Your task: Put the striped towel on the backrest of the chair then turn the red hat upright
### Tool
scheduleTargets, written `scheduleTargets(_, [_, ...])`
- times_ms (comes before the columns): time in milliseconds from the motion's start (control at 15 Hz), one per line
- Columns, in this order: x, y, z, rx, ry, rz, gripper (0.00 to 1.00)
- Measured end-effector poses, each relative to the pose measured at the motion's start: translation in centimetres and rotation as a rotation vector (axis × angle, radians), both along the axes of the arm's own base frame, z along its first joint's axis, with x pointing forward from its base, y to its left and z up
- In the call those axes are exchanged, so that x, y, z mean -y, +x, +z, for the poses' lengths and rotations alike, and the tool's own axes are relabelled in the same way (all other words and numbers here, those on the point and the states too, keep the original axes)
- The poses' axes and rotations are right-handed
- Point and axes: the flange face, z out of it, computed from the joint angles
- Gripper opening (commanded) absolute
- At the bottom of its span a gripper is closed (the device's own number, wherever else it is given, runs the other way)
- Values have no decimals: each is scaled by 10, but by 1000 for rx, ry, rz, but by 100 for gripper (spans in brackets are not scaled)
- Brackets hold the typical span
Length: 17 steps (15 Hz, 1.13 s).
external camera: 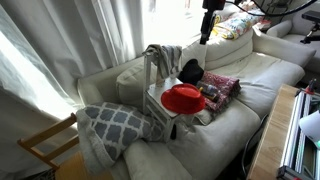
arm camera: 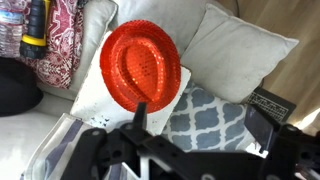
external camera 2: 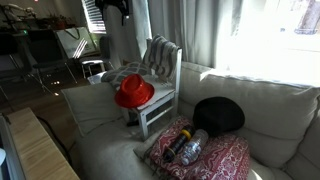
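The small white chair [external camera: 157,104] stands on the sofa, shown in both exterior views [external camera 2: 166,102]. The striped towel [external camera: 166,54] hangs over its backrest [external camera 2: 159,56]. The red hat [external camera: 183,98] lies on the chair seat with its domed crown facing up [external camera 2: 133,92]. In the wrist view the hat [arm camera: 143,62] is directly below, covering most of the white seat [arm camera: 92,98]. My gripper [arm camera: 205,115] [external camera: 208,22] is open and empty, high above the chair, apart from everything.
A grey lattice pillow [external camera: 115,125] lies beside the chair [arm camera: 210,118]. A black hat [external camera 2: 218,115], a red patterned cloth bundle [external camera 2: 215,155] and a bottle [external camera 2: 190,148] lie on the sofa. A light-brown wooden chair [external camera: 50,145] stands off the sofa's end.
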Motion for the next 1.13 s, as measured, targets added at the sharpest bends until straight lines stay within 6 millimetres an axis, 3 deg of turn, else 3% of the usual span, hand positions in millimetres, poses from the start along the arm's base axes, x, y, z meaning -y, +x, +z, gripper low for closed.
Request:
scheduleTargets(400, [12, -21, 77, 41, 23, 11, 100])
scheduleTargets(800, [12, -51, 145, 178, 23, 16, 100])
scheduleTargets(933, [12, -59, 158, 207, 22, 17, 100])
scheduleTargets(1133, [12, -63, 160, 212, 21, 17, 100])
